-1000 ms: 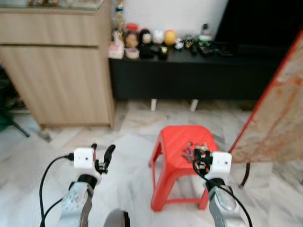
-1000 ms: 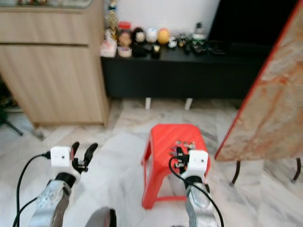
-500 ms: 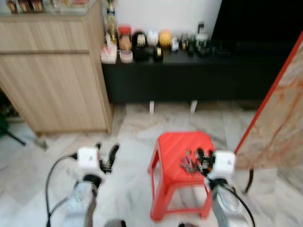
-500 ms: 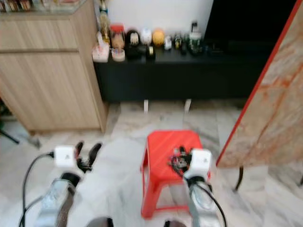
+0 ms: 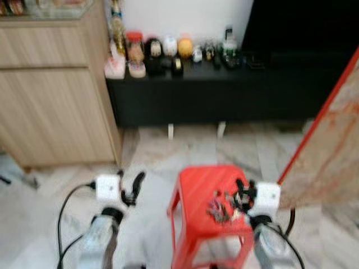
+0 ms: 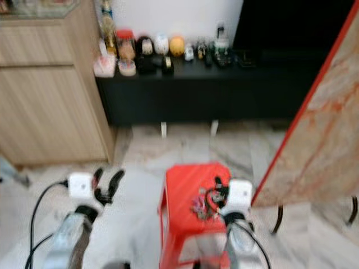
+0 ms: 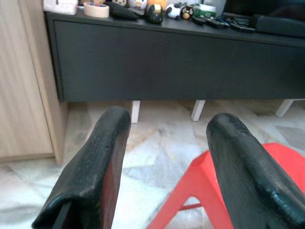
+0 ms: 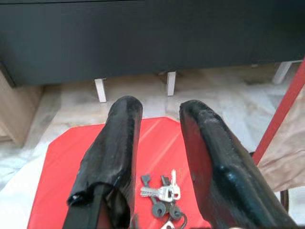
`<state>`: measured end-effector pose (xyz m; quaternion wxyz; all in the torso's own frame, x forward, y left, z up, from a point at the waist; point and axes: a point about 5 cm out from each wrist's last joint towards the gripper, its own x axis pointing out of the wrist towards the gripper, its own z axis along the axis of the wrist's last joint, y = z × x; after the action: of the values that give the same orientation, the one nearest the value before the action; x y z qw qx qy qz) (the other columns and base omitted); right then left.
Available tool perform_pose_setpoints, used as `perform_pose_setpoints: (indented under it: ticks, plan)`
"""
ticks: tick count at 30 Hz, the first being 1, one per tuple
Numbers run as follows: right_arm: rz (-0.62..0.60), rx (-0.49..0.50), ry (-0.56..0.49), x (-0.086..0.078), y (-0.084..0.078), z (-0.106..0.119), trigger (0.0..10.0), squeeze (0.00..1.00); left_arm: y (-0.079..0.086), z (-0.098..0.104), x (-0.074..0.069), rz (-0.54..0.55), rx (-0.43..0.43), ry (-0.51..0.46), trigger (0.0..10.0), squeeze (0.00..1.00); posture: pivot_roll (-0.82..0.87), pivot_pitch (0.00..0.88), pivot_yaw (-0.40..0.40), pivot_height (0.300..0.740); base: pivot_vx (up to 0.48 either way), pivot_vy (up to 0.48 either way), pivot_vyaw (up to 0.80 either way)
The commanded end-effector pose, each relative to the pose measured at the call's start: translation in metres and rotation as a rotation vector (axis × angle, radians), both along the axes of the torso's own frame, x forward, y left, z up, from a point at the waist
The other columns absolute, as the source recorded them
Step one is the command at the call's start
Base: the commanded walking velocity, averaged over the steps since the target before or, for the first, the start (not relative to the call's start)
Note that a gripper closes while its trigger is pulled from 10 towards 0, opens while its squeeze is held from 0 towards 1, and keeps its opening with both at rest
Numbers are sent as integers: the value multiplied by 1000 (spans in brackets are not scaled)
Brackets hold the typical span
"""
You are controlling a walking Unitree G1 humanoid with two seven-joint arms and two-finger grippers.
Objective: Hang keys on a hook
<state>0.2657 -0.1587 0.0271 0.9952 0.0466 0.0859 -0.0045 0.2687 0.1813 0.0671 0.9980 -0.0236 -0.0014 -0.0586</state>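
Keys [image 8: 162, 193] lie on the red stool [image 5: 193, 196], now closer and lower in the head views as the robot has stepped in. The right gripper [image 8: 159, 143] hovers above them, fingers spread and empty; the left gripper [image 5: 130, 188] waits parted, so grasping comes next.

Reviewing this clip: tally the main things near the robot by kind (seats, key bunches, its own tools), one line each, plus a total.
Red plastic stool: 1
Bunch of silver and dark metal keys lying on the stool: 1
Black two-fingered tools: 2, the left tool over the marble floor, the right tool over the stool by the keys, both open
Total: 4
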Motion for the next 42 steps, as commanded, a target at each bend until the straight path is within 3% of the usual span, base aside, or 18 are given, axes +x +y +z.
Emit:
perform_pose_setpoints:
  ticks: [1,13,18,24,31,32,33,34,35,39,42]
  plan:
    - [6,12,6,0,4,-1,10000,0,3,-2,-2,11,4,15,10000,0,70,0,-81,631,0,0,0]
    - [30,-11,115,0,6,-15,10000,0,2,-3,-2,6,4,19,10000,0,77,0,-82,631,0,0,0]
    - [30,-4,108,2,6,-15,10000,0,2,-4,-3,7,6,23,10000,0,77,0,-82,602,0,0,0]
    - [35,6,115,3,8,-16,10000,0,1,-5,-4,-3,11,27,10000,0,73,0,-76,602,0,0,0]
    - [-15,189,242,6,14,-32,10000,0,0,-5,-4,-10,16,29,10000,0,79,1,-71,602,0,0,0]
    - [-31,252,270,6,15,-36,10000,0,0,-5,-5,-11,18,32,10000,0,82,4,-68,602,0,0,0]
    - [-55,352,313,7,17,-41,10000,820,0,-5,-5,-14,21,34,10000,0,84,5,-69,602,0,0,0]
    - [-65,395,331,7,18,-42,10000,820,0,-6,-5,-15,23,35,10000,0,84,5,-69,602,0,0,0]
    - [-70,405,332,8,18,-42,10000,1000,0,-6,-5,-15,23,36,10000,0,84,5,-69,602,0,0,0]
    - [-111,496,360,11,17,-45,10000,1000,0,-5,-6,-15,27,35,10000,0,94,13,-62,602,0,0,0]
    - [-126,502,395,12,16,-48,10000,1000,1,-5,-7,-17,34,36,10000,0,103,19,-59,602,0,0,0]
